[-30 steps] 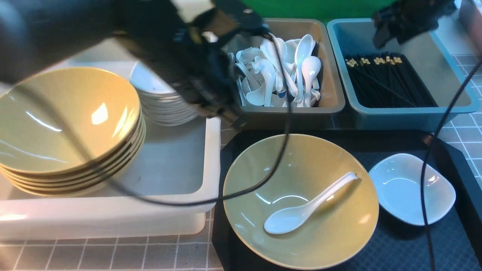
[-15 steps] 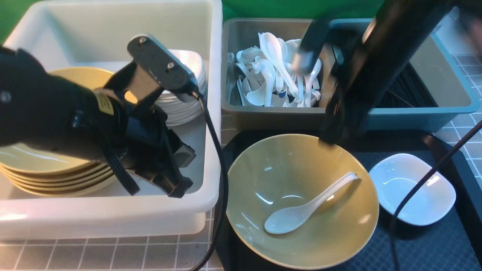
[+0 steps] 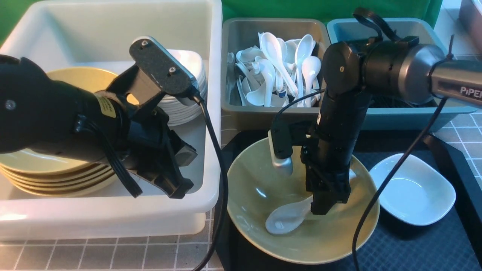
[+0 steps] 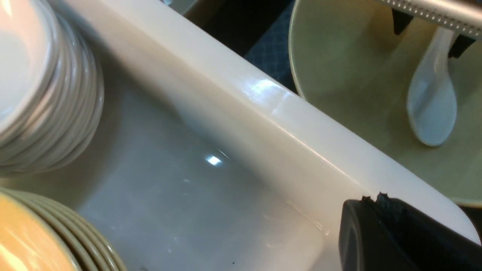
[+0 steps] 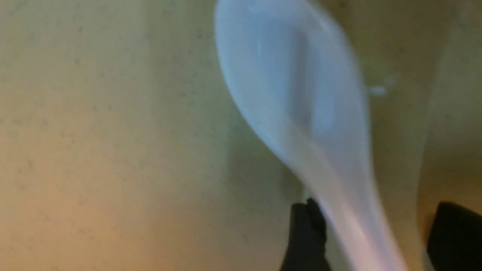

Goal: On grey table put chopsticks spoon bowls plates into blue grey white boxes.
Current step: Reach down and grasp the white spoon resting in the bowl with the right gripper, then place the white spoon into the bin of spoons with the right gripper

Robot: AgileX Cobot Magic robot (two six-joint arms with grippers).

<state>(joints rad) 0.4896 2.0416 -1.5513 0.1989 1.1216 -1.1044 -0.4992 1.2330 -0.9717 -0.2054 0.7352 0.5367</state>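
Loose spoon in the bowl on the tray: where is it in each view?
Front: spoon low in the olive bowl, handle hidden by the right gripper.
Left wrist: spoon in that bowl, past the white box rim.
Right wrist: spoon blurred, close up, handle between the open fingers.
Shared landmark: the olive bowl.

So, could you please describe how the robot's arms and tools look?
Both arms are black. The left arm carries a yellow label and a thick black cable; the right arm has a silver-grey section with white PiPE lettering and a thinner cable. Left tool and right tool are black.
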